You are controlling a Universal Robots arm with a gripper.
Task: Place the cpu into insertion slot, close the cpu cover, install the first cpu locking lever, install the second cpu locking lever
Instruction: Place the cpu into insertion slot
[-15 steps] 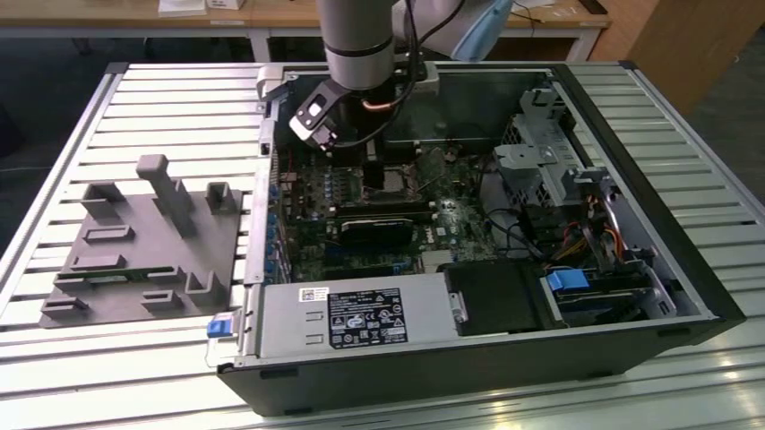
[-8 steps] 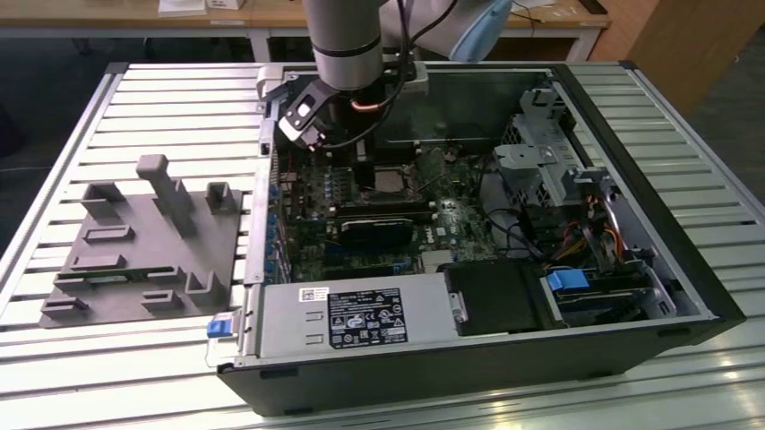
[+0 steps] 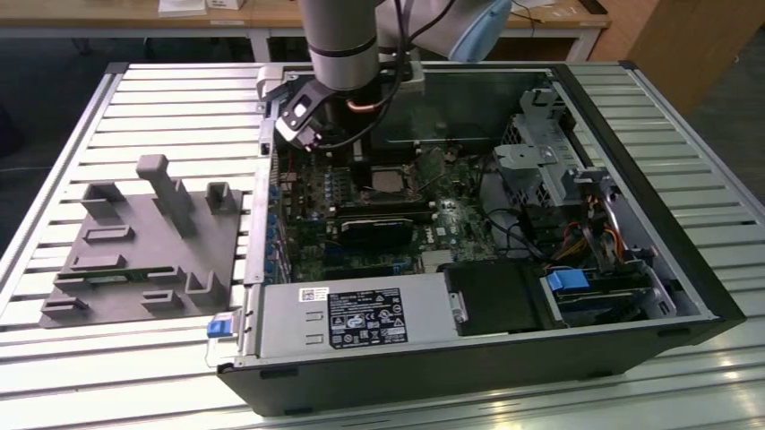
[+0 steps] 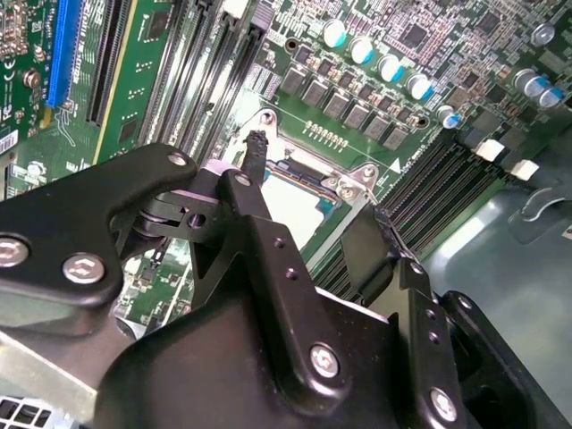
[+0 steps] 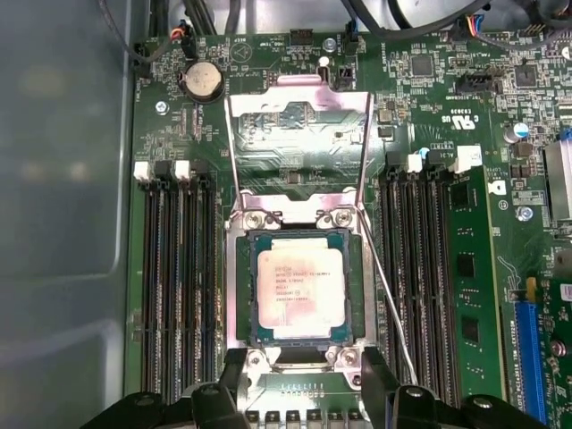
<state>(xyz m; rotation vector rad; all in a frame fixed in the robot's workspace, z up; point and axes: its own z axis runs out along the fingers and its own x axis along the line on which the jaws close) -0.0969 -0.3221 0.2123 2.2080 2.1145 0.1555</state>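
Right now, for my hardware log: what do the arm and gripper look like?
The arm is a silver-grey tube with a pale blue joint cap. The gripper is matt black, with linked angular fingers fastened by silver screws; a black cable loops beside it.

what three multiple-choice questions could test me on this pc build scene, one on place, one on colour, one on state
1. Where is the cpu? A on a shelf; B in the insertion slot; C in a drawer.
2. The motherboard is: A red; B white; C green.
3. The cpu cover is: A swung open; B shut over the chip; C missing.
Answers: B, the chip lies inside the socket frame; C, its bare surface is green; A, the frame is hinged back, clear of the socket.
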